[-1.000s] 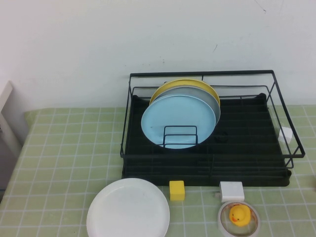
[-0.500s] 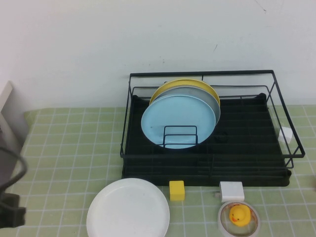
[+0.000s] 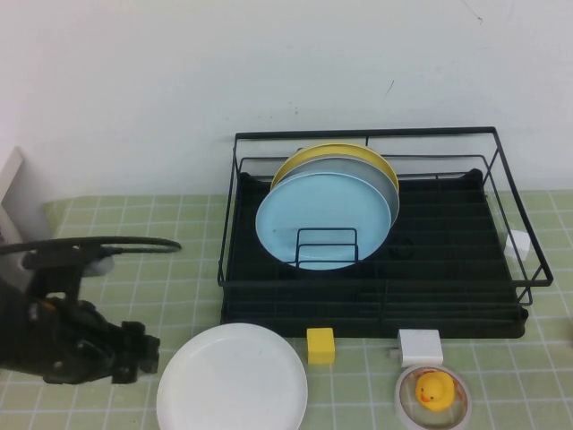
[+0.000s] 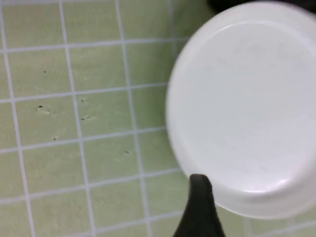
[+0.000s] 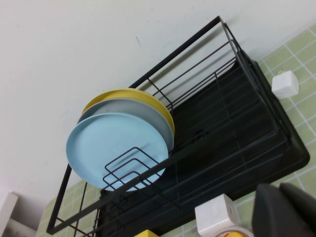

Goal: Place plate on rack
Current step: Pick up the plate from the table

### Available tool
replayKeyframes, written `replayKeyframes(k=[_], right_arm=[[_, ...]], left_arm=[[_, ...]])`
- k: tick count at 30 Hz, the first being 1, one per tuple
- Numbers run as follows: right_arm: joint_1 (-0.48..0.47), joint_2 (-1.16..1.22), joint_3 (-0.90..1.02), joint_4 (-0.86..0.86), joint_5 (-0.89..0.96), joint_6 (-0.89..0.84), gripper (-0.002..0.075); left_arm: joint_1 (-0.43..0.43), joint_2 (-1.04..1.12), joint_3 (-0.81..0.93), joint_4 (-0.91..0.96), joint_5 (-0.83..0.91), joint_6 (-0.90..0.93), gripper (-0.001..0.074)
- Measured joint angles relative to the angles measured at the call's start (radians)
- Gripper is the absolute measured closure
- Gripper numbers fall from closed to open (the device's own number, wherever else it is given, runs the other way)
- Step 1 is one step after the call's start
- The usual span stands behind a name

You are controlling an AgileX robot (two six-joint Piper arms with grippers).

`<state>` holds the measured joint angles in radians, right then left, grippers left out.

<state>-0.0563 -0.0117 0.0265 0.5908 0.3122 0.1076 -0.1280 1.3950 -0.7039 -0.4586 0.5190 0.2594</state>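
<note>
Plate (image 3: 233,378): plain white, round, shallow raised rim; lies flat and face up on the table, just in front of the rack's front left corner, not touching it.

Rack (image 3: 466,269): large black rectangular wire frame, tall railing, black tray base; stands upright behind the plate, holding three plates on edge in its left half.

No text, label, brand, number or sign can be read anywhere in these views. The plate (image 3: 232,379), the rack (image 3: 376,235), the coloured plates standing in it and the small items on the tabletop (image 3: 134,269) all show plain, unmarked surfaces.
</note>
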Motion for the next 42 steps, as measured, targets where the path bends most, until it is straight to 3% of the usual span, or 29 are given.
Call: replayKeyframes(k=[9,19,25,29,32,34,42], right_arm=[[0.000,0.000,0.000,0.000,0.000,-0.010,0.0728],[0.000,0.000,0.000,0.001,0.000,-0.023,0.0728],[0.000,0.000,0.000,0.002,0.000,-0.023,0.0728],[0.000,0.000,0.000,0.002,0.000,-0.023,0.0728],[0.000,0.000,0.000,0.002,0.000,-0.023,0.0728],[0.000,0.000,0.000,0.002,-0.002,-0.023,0.0728],[0.000,0.000,0.000,0.002,-0.003,-0.023,0.0728]], left_arm=[[-0.002,0.324,-0.006,-0.087,-0.227,0.136,0.0273],[-0.050,0.529,-0.062,-0.417,-0.278,0.460,0.0273],[-0.078,0.620,-0.131,-0.483,-0.333,0.516,0.0293],[-0.079,0.645,-0.161,-0.541,-0.323,0.517,0.0381],[-0.079,0.649,-0.178,-0.571,-0.270,0.517,0.0587],[-0.079,0.649,-0.186,-0.581,-0.218,0.517,0.0662],[-0.078,0.549,-0.190,-0.559,-0.025,0.525,0.0720]])
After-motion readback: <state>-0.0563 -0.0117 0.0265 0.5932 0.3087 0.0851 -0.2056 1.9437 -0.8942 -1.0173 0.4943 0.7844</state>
